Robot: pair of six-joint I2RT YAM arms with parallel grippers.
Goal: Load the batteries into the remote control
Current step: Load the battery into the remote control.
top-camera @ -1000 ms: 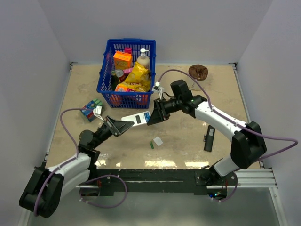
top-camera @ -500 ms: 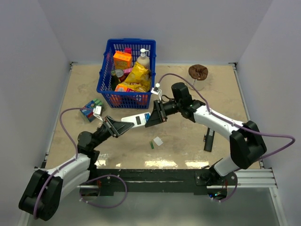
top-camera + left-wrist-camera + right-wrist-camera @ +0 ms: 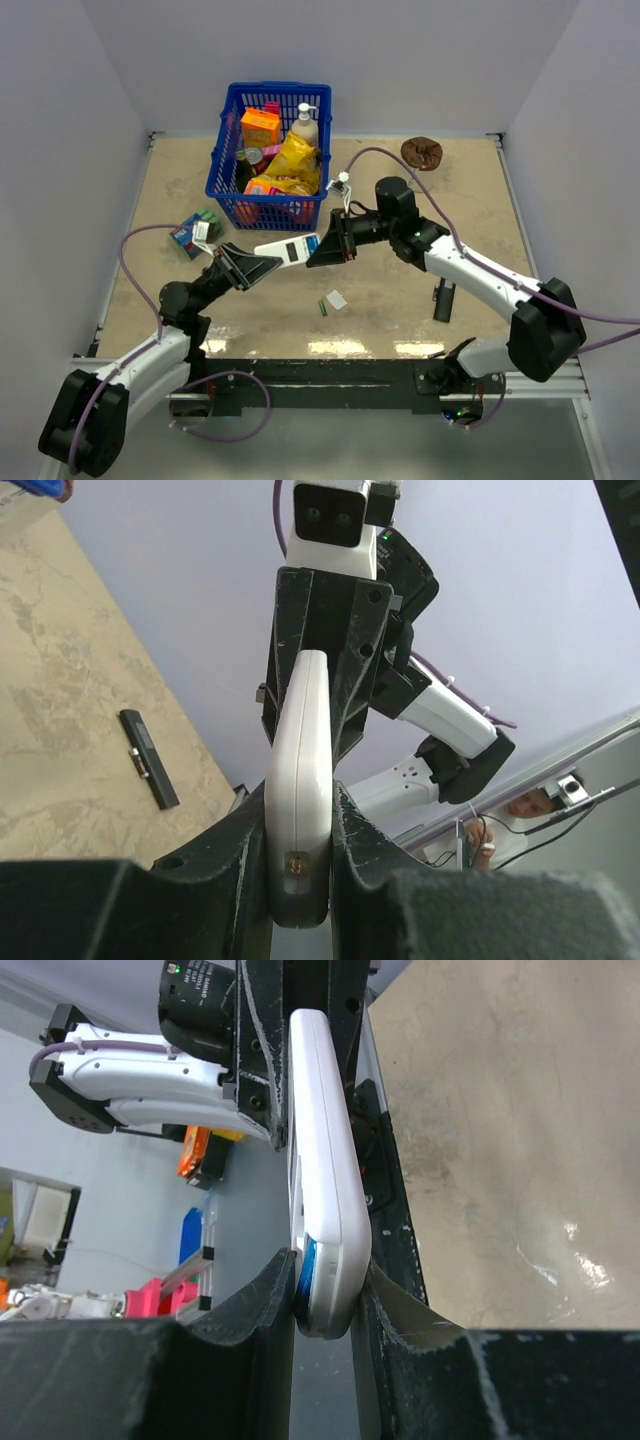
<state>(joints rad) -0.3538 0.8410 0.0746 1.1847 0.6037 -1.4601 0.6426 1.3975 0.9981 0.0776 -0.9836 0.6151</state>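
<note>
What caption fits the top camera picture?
Left gripper and right gripper hold the white remote control above the table.

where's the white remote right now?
Top view, centre: the remote control is clamped between the left gripper on its left end and the right gripper on its right end, just in front of the blue basket.
</note>
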